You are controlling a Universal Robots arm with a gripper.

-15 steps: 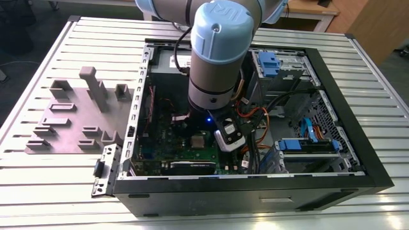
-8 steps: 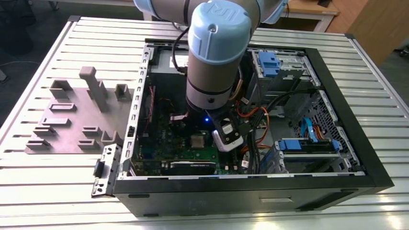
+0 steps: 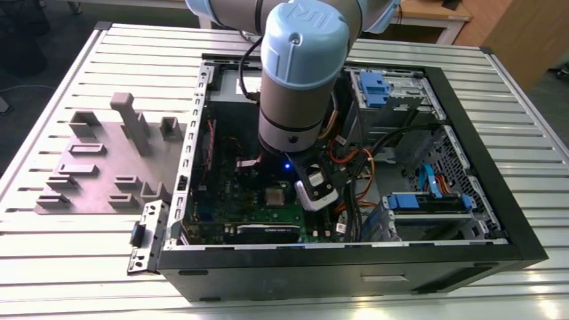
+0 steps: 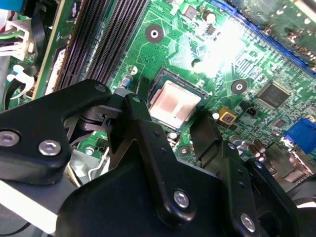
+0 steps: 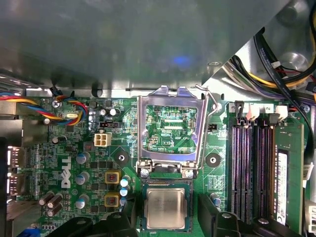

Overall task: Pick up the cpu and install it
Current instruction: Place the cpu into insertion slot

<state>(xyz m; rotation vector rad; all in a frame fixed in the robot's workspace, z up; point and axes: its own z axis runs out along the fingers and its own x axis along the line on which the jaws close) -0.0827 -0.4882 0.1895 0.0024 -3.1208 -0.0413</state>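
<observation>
Black links of the claw cover the near part of the green motherboard in the second wrist view. It stands wide, gripping nothing, fingers either side of the cpu, which lies flat in its socket; the socket bracket stands open beside it

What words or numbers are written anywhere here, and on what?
Big white letters on the motherboard: a maker's mark, not spelled out here.
Tiny white print around the cpu: too small to read.
Label on the memory stick: blurred.
</observation>
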